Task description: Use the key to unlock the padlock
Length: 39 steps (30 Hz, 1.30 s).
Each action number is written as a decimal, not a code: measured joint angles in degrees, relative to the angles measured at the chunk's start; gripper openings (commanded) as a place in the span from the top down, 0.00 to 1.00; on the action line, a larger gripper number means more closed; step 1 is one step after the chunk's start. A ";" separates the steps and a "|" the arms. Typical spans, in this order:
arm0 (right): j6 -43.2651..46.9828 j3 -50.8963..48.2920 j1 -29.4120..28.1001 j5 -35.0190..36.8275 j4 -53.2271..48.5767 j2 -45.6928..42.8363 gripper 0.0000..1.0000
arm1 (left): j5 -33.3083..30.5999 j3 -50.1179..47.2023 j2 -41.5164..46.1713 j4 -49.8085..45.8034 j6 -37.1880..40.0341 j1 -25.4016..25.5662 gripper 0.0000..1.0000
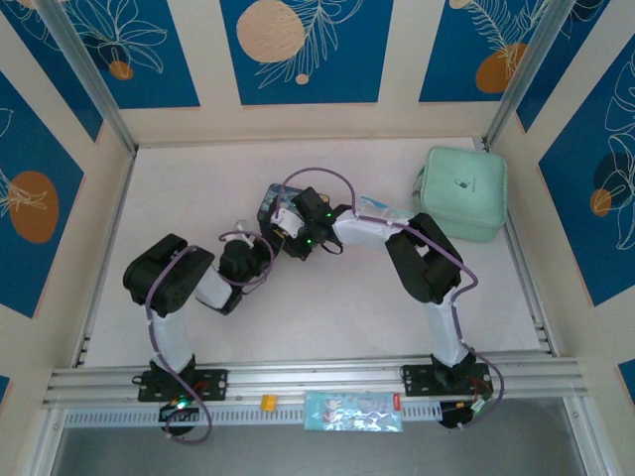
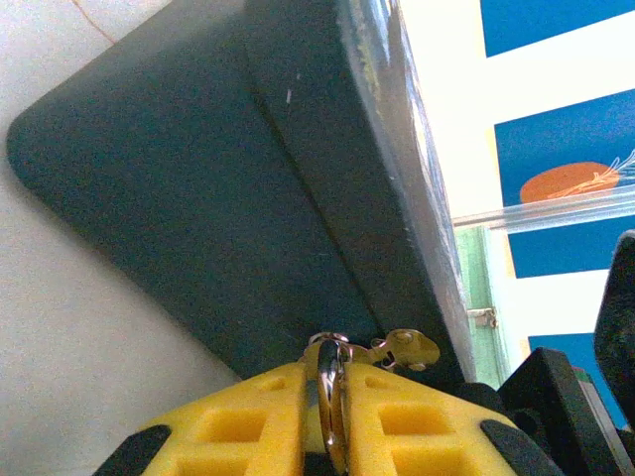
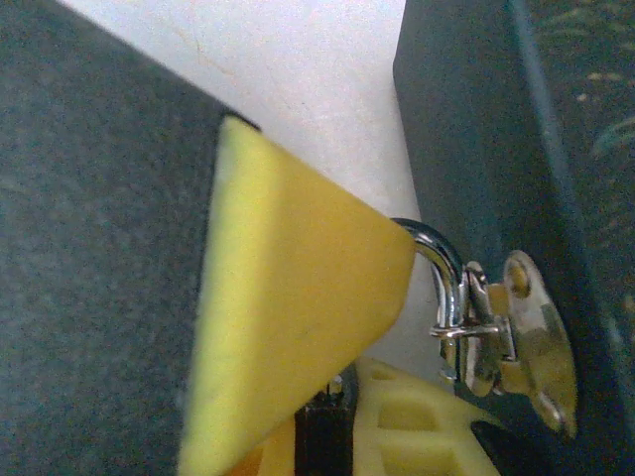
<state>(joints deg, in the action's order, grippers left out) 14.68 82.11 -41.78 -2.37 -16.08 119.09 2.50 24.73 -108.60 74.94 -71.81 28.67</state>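
Two grips over white worktop [image 1: 327, 307], blue-cream panelled walls [image 1: 308, 50]: left fingers [image 2: 258, 426] pinch padlock, right fingers [image 3: 298, 327] clamp small black-headed key [image 3: 448, 270].

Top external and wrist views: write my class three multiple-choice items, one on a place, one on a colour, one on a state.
1. Where on the table is the mint case? A right rear; B left front; C centre.
2. What colour are the finger pads? A red; B yellow; C white.
3. How is the padlock? A loose on the table; B hooked through the hasp of the box; C inside the case.
Key: 1A, it sits far right; 2B, both show yellow; 3B, its shackle threads the hasp.
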 measured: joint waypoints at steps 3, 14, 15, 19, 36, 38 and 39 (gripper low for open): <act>0.00 0.00 0.00 0.00 -0.02 0.00 1.00 | 0.00 0.15 -1.20 1.84 -0.39 0.02 0.86; -0.28 -0.15 0.09 0.02 0.24 -0.04 0.83 | 0.17 0.15 -1.95 3.72 -1.66 0.02 1.00; -0.48 -0.24 0.07 -0.02 0.33 -0.09 0.75 | 0.13 0.13 -1.97 3.76 -1.66 0.02 1.00; -2.03 -1.33 -0.31 -0.44 0.24 -1.55 0.58 | -0.02 0.04 -2.14 5.20 -1.68 0.13 1.00; -20.26 -10.29 0.50 0.20 -1.11 -17.57 0.47 | -2.93 -2.12 -2.38 5.60 -1.62 0.94 1.00; -22.21 -10.29 0.92 0.46 -1.11 -17.77 0.46 | -3.08 -2.12 -2.38 5.60 -1.62 0.94 1.00; -23.65 -10.29 1.22 0.92 -1.16 -17.77 0.46 | -3.19 -2.14 -2.38 5.60 -1.62 0.94 1.00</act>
<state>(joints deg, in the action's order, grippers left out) -8.97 71.81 -40.56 -1.45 -17.23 101.32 -0.69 22.59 -110.98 80.53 -73.43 29.61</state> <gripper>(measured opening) 0.534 0.042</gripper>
